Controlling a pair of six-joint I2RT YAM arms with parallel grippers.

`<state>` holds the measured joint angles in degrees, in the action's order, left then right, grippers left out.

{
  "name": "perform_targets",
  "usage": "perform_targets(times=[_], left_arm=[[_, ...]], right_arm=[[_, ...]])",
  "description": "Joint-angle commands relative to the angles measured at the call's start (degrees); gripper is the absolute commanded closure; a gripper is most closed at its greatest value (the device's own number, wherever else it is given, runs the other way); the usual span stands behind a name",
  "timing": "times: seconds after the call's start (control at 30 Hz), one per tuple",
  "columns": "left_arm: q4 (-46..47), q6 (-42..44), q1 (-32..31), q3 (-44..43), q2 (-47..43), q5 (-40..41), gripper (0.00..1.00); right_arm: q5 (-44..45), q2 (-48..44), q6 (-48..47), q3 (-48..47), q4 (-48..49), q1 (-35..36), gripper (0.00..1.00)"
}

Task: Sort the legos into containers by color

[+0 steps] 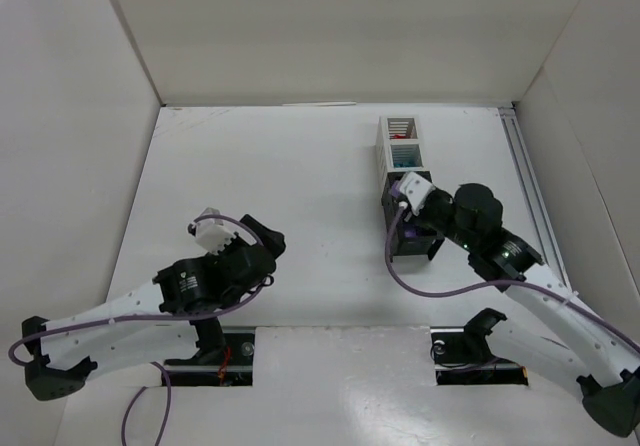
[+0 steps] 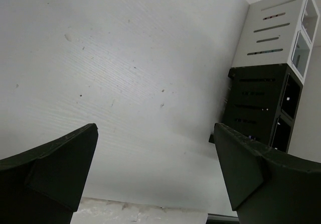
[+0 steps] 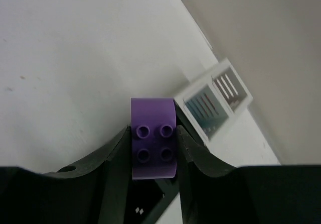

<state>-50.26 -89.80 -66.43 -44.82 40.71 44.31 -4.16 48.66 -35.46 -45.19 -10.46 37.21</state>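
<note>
White matte table [image 1: 280,216], faintly scuffed and speckled, boxed in by plain white walls [image 1: 330,36] on three sides. Toward 1 o'clock, a narrow row of containers [image 1: 403,156]: two white slatted bins farther out, two black ones nearer. Clamped squarely in the right gripper [image 1: 415,201], over the black end of that row: a purple lego [image 3: 153,138], glossy, four round studs facing the wrist camera, far edge rounded. At 8 o'clock, left gripper [image 2: 155,133], fingers spread wide, hanging over the table.
</note>
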Motion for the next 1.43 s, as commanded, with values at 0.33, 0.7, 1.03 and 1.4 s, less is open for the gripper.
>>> perform_targets(times=[0.33,0.7,1.03,1.4], left_arm=[[18.5,16.4,1.8,-3.1,9.9,-1.5,0.00],[23.5,23.3,7.4,-4.9,15.4,-6.4,0.00],[27.6,31.7,20.6,-4.9,16.7,-16.7,0.00],[27.1,32.9,22.7,-4.9,16.7,-17.2,0.00]], right_arm=[[-3.4,-5.7,0.0,6.6,-9.1,-10.2,0.52],[6.8,-6.9,3.3,2.0,-12.9,-10.8,0.00],[38.1,-4.6,13.0,-9.6,-25.9,-17.2,0.00],[37.5,-6.3,13.1,-10.4,-24.0,-17.2,0.00]])
